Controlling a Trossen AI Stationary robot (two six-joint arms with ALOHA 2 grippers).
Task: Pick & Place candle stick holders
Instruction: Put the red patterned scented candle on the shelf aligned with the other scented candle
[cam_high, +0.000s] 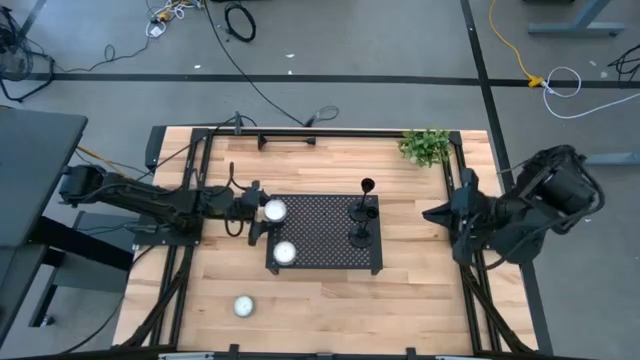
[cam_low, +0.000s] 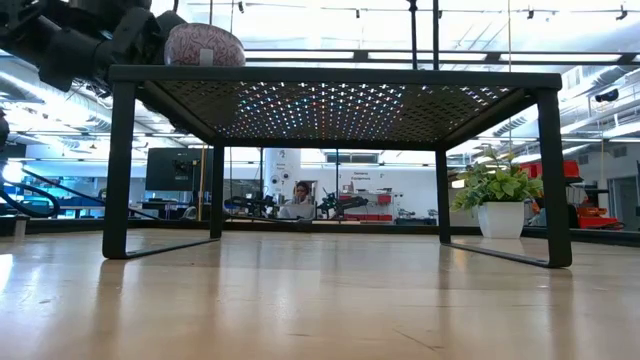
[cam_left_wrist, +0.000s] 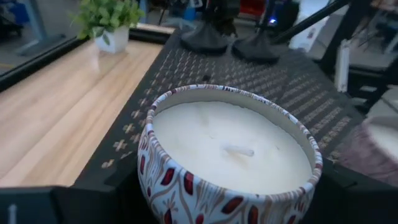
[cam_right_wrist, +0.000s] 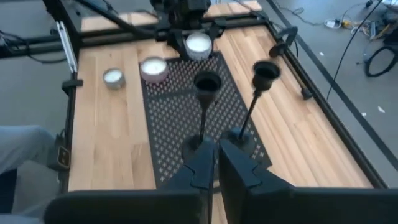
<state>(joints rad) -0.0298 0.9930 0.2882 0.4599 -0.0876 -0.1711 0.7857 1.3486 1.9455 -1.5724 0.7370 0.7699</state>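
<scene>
Two black candle stick holders (cam_high: 367, 197) (cam_high: 360, 237) stand upright on their round bases on the right part of the black perforated tray (cam_high: 320, 225). They also show in the right wrist view (cam_right_wrist: 207, 81) (cam_right_wrist: 266, 71). A third holder lies on its side on the wood near the table's back edge. My left gripper (cam_high: 262, 210) is at the tray's left end, holding a white candle in a patterned tin (cam_left_wrist: 230, 155) between its fingers. The tin rests on the tray top (cam_low: 205, 45). My right gripper (cam_right_wrist: 216, 155) is shut and empty at the table's right edge (cam_high: 432, 213), well clear of the holders. My left gripper has its fingers level, coming from the table's left, on either side of the candle tin's left part (cam_left_wrist: 149, 168). They hold the tin. The tin sits upright on the tray.
A second candle in a tin (cam_high: 284, 252) sits on the tray's near left corner. A small candle (cam_high: 243, 305) lies on the wood near the front edge. A potted plant (cam_high: 427, 146) stands at the far right corner. Black frame rails run along the table's edges.
</scene>
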